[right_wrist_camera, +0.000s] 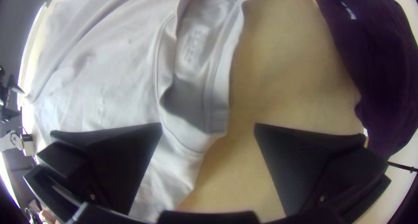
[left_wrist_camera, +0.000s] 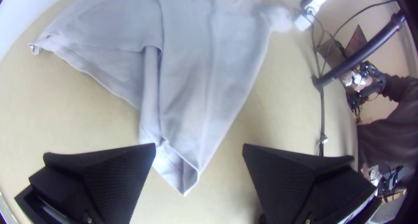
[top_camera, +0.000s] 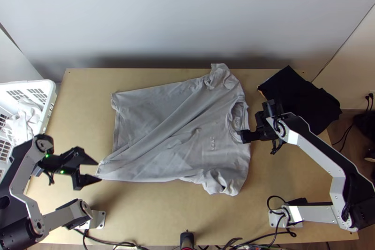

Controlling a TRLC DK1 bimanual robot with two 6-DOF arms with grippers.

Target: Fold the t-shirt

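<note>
Across middle of worktop (top_camera: 154, 212): grey t-shirt (top_camera: 187, 132) lies spread, unfolded, long creases running lengthwise; far sleeve (top_camera: 220, 76) bunched. Collar (top_camera: 229, 121) faces right arm's side, hem faces left. Left gripper (top_camera: 100, 171): released, fingers wide apart, near pointed hem corner. Right gripper (top_camera: 243, 136): released, fingers apart, at collar. Black cloth (top_camera: 304, 102) bunched beyond right gripper. White basket (top_camera: 50, 97) at left edge, pale cloth (top_camera: 27, 117) inside.

A robotics lab or workshop is suggested: two jointed robot arms (top_camera: 314, 149) are mounted by metal brackets (top_camera: 99, 220) on a plain wooden tabletop (top_camera: 154, 212), black cables (top_camera: 105, 241) are strung along its near edge, and a pale wall (top_camera: 187, 15) is seen behind it.
</note>
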